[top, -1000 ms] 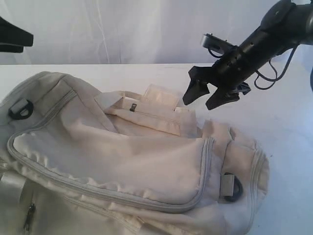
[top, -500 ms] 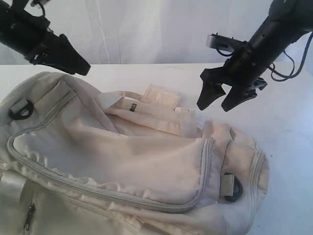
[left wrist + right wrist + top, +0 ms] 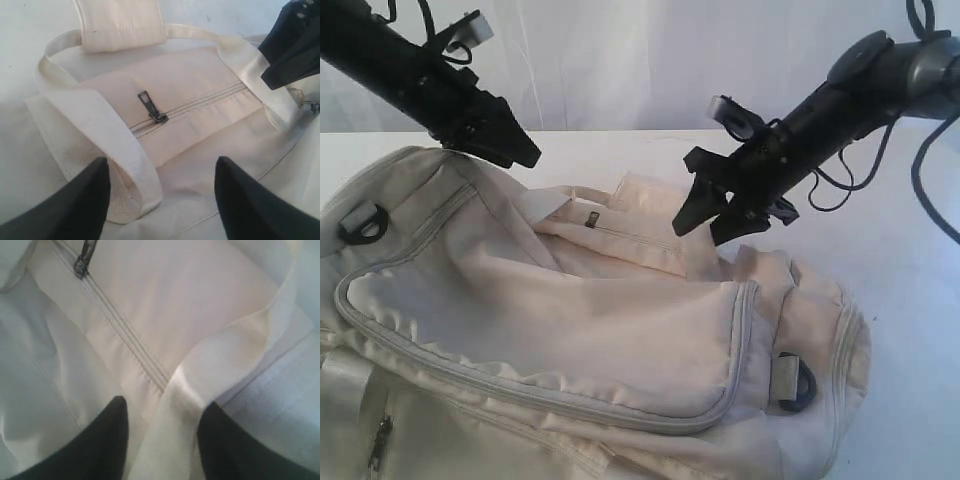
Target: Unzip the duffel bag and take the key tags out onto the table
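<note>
The cream duffel bag (image 3: 570,330) lies on the white table (image 3: 910,300), its grey-piped main zipper (image 3: 735,350) shut. A small dark zipper pull (image 3: 150,106) sits on the flat top pocket (image 3: 620,240); it also shows in the right wrist view (image 3: 85,257). My left gripper (image 3: 520,152) hovers open above the bag's back left, with a webbing strap (image 3: 107,135) below its gap (image 3: 161,161). My right gripper (image 3: 705,225) is open, low over the pocket's right end. A pale strap (image 3: 195,400) lies between its fingers (image 3: 162,407). The key tags are hidden.
Black D-rings sit at the bag's left end (image 3: 362,225) and right end (image 3: 798,383). A side-pocket zipper pull (image 3: 380,440) hangs at the lower left. A padded handle wrap (image 3: 122,22) lies behind the pocket. Bare tabletop stretches behind and to the right of the bag.
The left arm has swung in from the upper left toward the bag's top. The right gripper has moved left and down onto the strap at the pocket's end.
</note>
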